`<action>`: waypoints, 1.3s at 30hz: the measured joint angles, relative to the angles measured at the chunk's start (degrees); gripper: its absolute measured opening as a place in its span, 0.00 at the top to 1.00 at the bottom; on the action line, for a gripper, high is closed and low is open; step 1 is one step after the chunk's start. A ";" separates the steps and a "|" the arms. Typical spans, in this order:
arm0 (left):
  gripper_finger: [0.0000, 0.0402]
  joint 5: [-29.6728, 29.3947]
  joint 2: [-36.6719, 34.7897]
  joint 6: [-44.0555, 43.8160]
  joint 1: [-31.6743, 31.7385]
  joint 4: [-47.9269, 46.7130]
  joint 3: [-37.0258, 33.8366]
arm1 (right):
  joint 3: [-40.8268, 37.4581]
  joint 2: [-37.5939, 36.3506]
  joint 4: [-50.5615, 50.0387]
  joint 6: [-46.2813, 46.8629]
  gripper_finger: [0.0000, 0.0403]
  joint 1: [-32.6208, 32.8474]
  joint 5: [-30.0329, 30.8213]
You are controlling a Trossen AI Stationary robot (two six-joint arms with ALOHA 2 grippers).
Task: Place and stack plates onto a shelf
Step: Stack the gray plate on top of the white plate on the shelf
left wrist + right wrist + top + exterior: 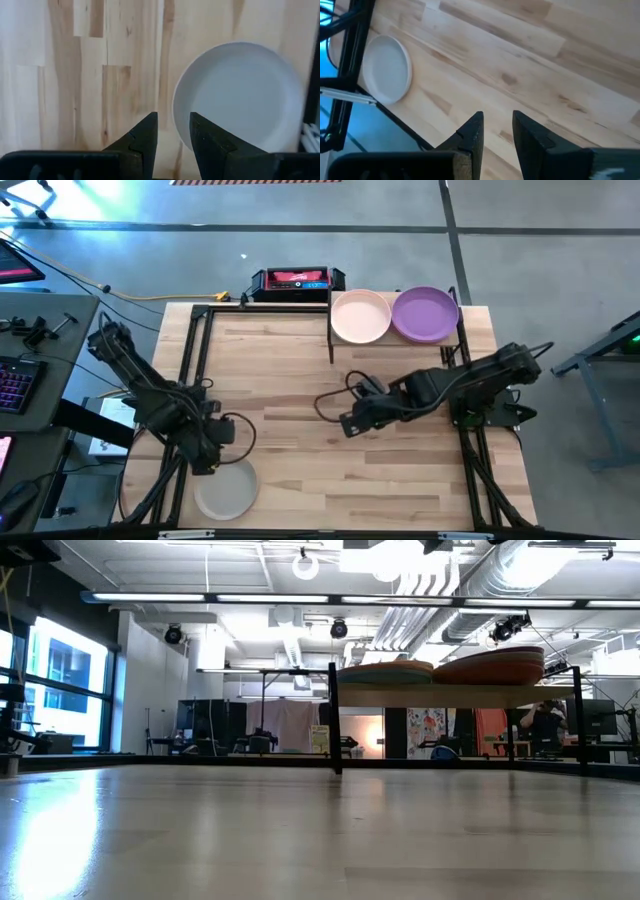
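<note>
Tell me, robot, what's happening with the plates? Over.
Left pincer open, empty, above last plate. Right pincer open, empty, mid-table. Two stacks on shelf. Nothing in the way.

— How's the light?
— Bright, from ceiling strip lights; window glare washes the tabletop in the low view.
— Blur?
— Beyond the left gripper, the pale plate has a smeared edge
</note>
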 joint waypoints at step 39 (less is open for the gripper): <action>0.74 0.60 27.99 19.51 2.10 15.53 -0.01 | 0.00 2.93 0.53 -3.30 0.79 0.78 -0.58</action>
